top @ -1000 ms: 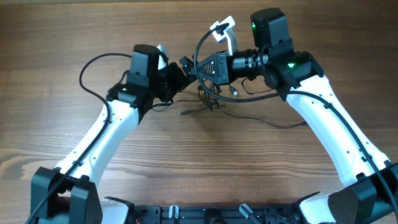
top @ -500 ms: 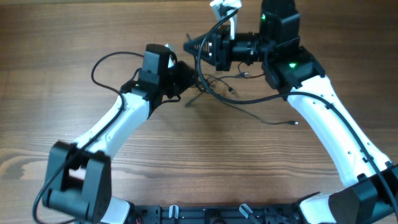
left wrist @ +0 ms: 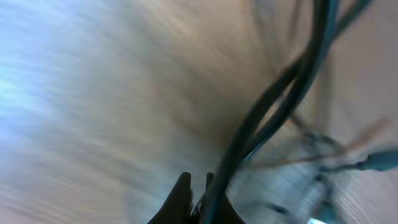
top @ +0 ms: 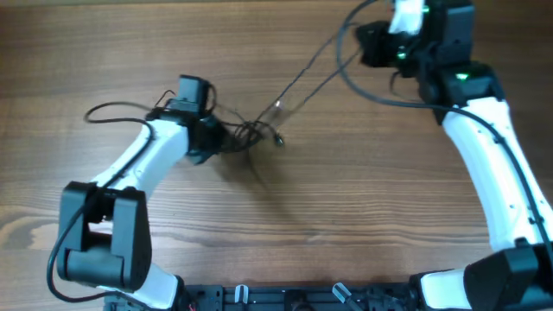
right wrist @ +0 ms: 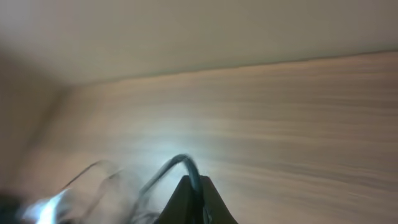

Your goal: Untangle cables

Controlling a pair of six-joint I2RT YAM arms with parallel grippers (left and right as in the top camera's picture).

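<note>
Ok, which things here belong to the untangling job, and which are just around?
Job: cables, knotted by the left gripper and stretched to the right gripper; both are shut on them.
Not the job: arms' own thick cords; wooden table.

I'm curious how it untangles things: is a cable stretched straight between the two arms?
Yes, seen from overhead a thin black cable runs straight from the knot at the left fingers up to the right fingers.

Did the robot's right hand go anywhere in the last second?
Yes. The right hand has swung up and rightward, away from the black rail along the picture's bottom edge, drawing the cables taut.
</note>
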